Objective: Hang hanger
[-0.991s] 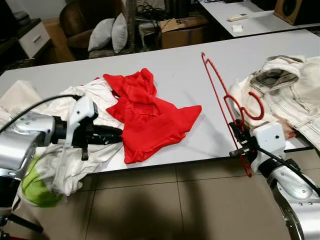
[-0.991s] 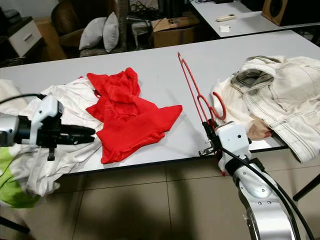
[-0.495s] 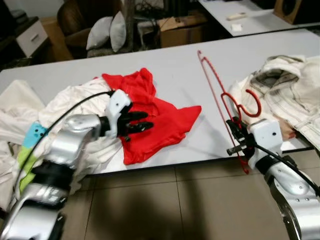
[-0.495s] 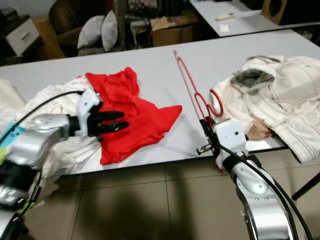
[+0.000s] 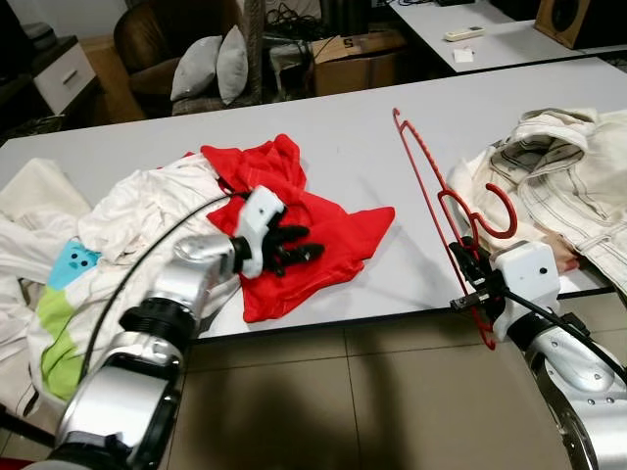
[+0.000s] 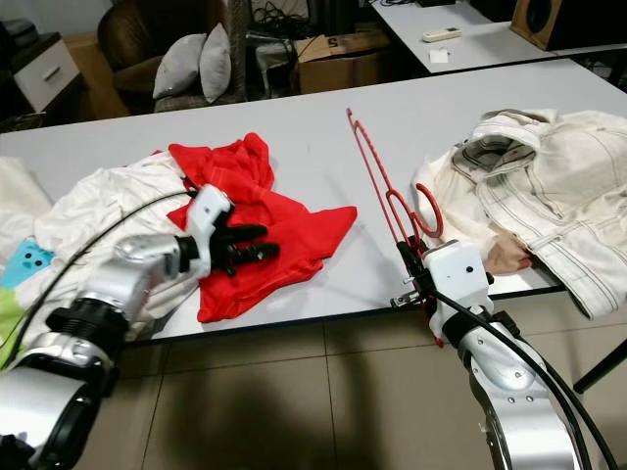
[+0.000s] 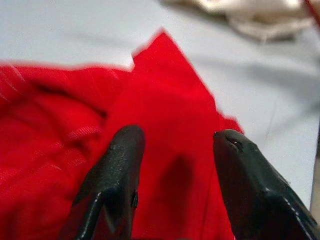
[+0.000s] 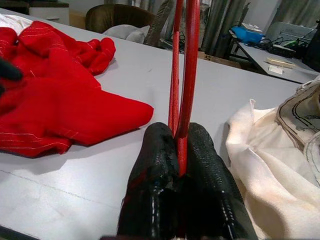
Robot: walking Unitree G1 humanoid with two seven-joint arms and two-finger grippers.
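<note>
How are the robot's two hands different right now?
The left gripper is open with nothing in it; the right gripper is shut on the red hanger. The left hovers over the red garment; the right sits at the table edge. Both have two black fingers.

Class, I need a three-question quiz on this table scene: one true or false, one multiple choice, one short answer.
1. True or false: the right end effector is shut on the red hanger.
2. What lies under the open left end effector? A) the cream jacket B) the red garment C) bare table
3. Where does the cream jacket lie relative to the red hanger, by the robot's own sides?

Key: 1. True: its fingers clamp the hanger's thin bars. 2. B. 3. To the hanger's right, at the table's right end.
</note>
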